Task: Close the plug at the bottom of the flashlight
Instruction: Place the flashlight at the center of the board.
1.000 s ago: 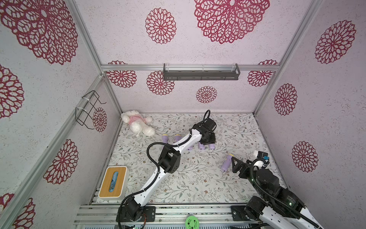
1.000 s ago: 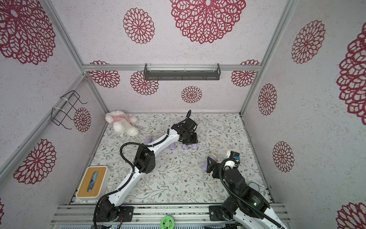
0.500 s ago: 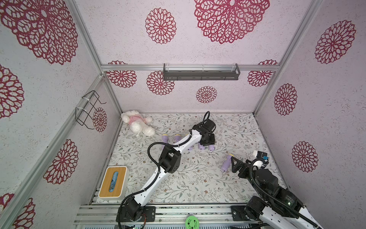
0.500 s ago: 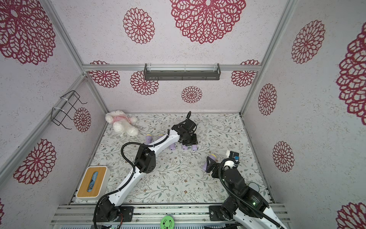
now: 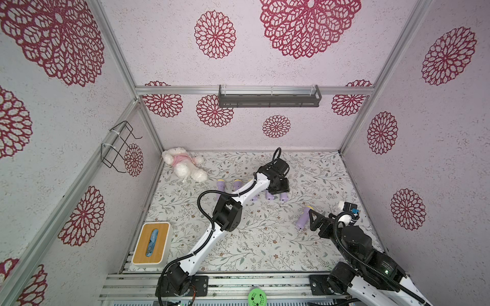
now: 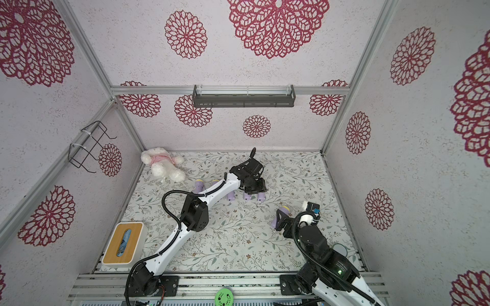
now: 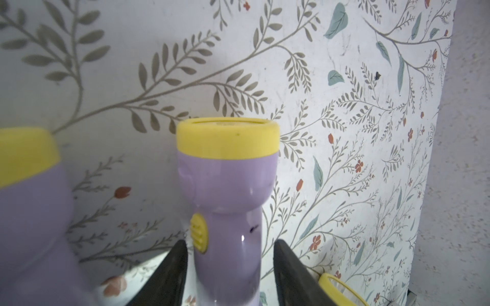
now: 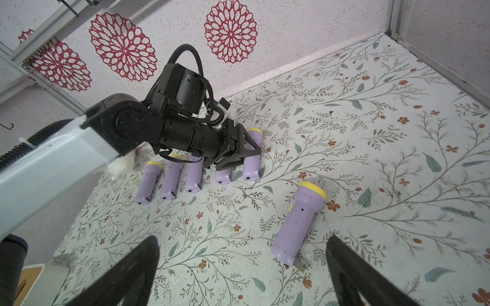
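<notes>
Left fingers [image 7: 169, 278] parted, straddling row flashlight [image 7: 228, 185] handle untouched; right fingers [image 8: 127, 275] spread wide near lone flashlight [image 8: 299, 222].

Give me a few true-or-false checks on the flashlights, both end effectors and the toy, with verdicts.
1. Five flashlights lie in a row; a sixth flashlight lies apart. True.
2. The right end effector is shut on the sixth flashlight. False: it is open and holds nothing.
3. The left end effector has its fingers on either side of a flashlight handle. True.
4. The toy sits in the box. False: it lies on the table by the far wall, away from the box.
</notes>
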Action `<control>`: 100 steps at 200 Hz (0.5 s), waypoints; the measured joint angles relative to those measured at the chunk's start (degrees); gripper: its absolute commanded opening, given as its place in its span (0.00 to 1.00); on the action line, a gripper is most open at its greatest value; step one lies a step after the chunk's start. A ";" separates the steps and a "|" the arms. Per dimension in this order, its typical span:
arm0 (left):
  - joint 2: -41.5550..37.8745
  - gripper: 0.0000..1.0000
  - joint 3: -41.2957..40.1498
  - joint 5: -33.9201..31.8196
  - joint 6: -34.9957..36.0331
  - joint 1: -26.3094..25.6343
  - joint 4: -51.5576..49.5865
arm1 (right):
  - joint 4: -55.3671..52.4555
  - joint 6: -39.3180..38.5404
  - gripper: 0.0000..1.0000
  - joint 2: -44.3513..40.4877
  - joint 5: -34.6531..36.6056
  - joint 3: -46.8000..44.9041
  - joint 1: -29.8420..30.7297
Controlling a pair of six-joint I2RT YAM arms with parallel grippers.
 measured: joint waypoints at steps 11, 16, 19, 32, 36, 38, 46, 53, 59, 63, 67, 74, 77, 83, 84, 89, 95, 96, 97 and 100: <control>0.00 0.58 0.11 -0.04 0.00 0.00 0.00 | 0.02 0.02 0.99 0.00 -0.02 -0.02 0.00; 0.00 0.59 0.13 -0.07 0.02 0.00 0.00 | 0.02 0.02 0.99 0.00 -0.04 -0.02 0.00; 0.00 0.60 0.17 -0.11 0.00 0.00 -0.02 | 0.04 0.02 0.99 0.00 -0.07 -0.02 0.00; 0.00 0.62 0.35 -0.22 0.00 0.02 0.00 | 0.09 0.07 0.99 0.00 -0.20 -0.17 0.00; 0.00 0.63 0.48 -0.24 0.00 0.02 0.00 | 0.13 0.13 0.99 0.00 -0.20 -0.26 0.00; 0.00 0.63 0.55 -0.28 0.00 0.02 -0.02 | 0.13 0.17 0.99 0.00 -0.20 -0.33 0.00; 0.00 0.64 0.81 -0.37 0.02 0.02 0.02 | 0.13 0.39 0.99 0.00 -0.24 -0.48 0.00; -0.02 0.65 1.01 -0.46 0.02 0.02 0.07 | 0.15 0.48 0.99 0.00 -0.24 -0.66 0.00; -0.07 0.66 1.09 -0.55 0.04 0.02 0.17 | 0.15 0.57 0.99 0.00 -0.26 -0.74 0.00; -0.15 0.67 1.11 -0.66 0.09 0.02 0.33 | 0.15 0.61 0.99 0.00 -0.24 -0.79 0.00; -0.26 0.68 1.11 -0.72 0.17 0.02 0.39 | 0.15 0.68 0.99 0.00 -0.24 -0.81 0.00; -0.48 0.69 1.11 -0.90 0.24 0.02 0.39 | 0.15 0.98 0.99 0.00 -0.22 -0.85 0.00; -0.68 0.69 1.11 -1.05 0.35 0.02 0.39 | 0.15 1.07 0.99 0.00 -0.22 -0.85 0.00; -0.98 0.71 1.11 -1.18 0.48 0.02 0.39 | 0.13 1.36 0.99 0.00 -0.20 -0.85 0.00; -1.03 0.71 1.11 -1.18 0.50 0.02 0.39 | 0.13 1.42 0.99 0.00 -0.20 -0.85 0.00; -1.42 0.72 1.11 -1.33 0.63 0.02 0.39 | 0.13 1.57 0.99 0.00 -0.15 -0.85 0.00; -1.92 0.74 1.11 -1.53 0.79 0.02 0.39 | 0.09 1.75 0.99 0.00 -0.09 -0.85 0.00; -2.10 0.74 1.11 -1.64 0.96 0.02 0.37 | 0.09 1.84 0.99 0.00 -0.07 -0.85 0.00; -2.16 0.74 1.11 -1.66 1.03 0.02 0.37 | 0.09 1.86 0.99 0.00 -0.07 -0.85 0.00; -2.56 0.75 1.11 -1.75 1.07 0.02 0.39 | 0.04 1.97 0.99 0.02 0.00 -0.85 0.00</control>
